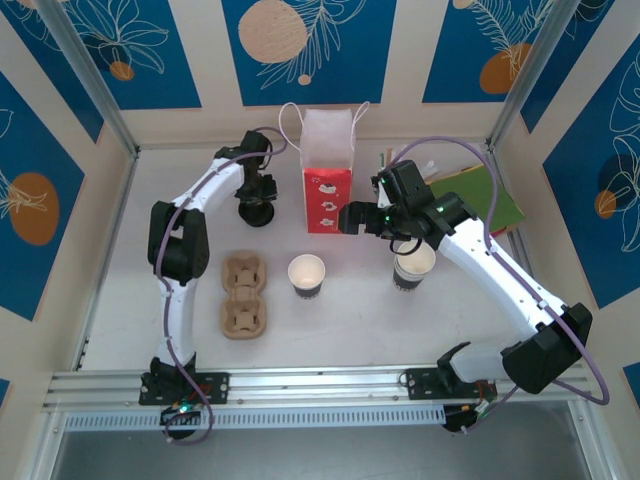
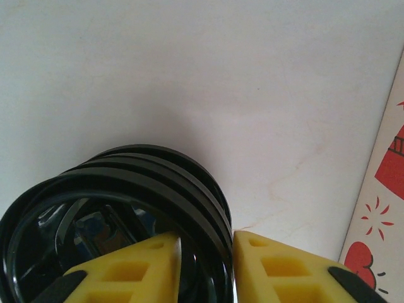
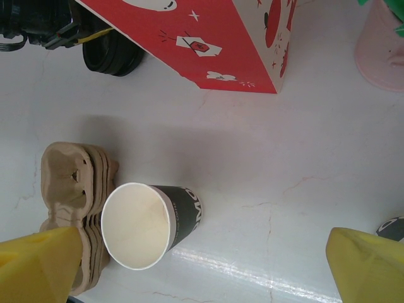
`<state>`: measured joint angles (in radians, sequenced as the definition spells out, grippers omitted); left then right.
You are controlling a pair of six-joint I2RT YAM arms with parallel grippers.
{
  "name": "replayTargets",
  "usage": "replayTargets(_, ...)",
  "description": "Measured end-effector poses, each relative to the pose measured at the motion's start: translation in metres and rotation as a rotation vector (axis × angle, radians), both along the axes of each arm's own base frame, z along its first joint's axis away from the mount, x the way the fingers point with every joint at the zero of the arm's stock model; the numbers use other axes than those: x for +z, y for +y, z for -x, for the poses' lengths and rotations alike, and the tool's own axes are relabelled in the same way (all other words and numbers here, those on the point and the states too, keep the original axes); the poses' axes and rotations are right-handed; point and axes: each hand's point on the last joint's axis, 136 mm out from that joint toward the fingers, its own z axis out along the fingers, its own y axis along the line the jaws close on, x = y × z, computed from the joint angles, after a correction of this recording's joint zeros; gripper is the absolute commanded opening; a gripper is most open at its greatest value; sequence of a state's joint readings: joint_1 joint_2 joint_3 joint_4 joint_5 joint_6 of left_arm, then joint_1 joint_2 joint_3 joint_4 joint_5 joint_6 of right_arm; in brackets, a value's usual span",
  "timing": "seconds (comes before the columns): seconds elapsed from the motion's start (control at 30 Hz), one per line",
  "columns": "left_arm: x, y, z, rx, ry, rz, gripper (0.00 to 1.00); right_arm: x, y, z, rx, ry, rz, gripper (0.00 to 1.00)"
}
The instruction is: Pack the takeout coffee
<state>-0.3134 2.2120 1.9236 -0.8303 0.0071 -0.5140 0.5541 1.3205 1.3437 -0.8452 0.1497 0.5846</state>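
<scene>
Left station: the left gripper (image 2: 207, 238) is down at the stack of black lids (image 2: 158, 170) on the table (image 2: 189, 69). One yellow finger sits inside the top rim, the other outside it. The gap between them is narrow, but whether the pinch is firm cannot be told.

Recommendation for this step: the fingers appear to span more than one rim. Take the uppermost lid alone, then lift straight up so the rest of the stack is not dragged.

Nearer the arm bases, the nested cardboard cup carriers (image 1: 245, 293) lie flat and untouched. Just to their right stands the centre cup (image 1: 307, 273), upright and unlidded. Behind it is the red and white paper bag (image 1: 327, 190), upright with its mouth open.

Right station: the right gripper (image 3: 208, 259) is fully spread and holds nothing. In the overhead view it hovers behind and to the left of the right-hand cup (image 1: 414, 266), which is also unlidded. With no cup capped, it cannot be told which one becomes the takeout coffee. Judgement: packing is at an early stage, and the lid must be seated before any cup goes into the bag.
</scene>
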Motion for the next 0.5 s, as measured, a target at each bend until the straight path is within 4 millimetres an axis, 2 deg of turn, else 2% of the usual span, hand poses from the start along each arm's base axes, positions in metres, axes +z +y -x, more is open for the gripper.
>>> replayTargets(0.07, -0.0008, -0.0003, 0.0002, -0.001, 0.002, 0.001, 0.16, -0.0005, 0.0, -0.0002, 0.0, 0.001, 0.001, 0.99)
replayTargets(0.5, 0.0025, -0.0027, 0.0011, -0.006, 0.001, 0.016, 0.14, -0.0024, 0.0007, -0.0007, 0.001, 0.006, 0.004, 0.99)
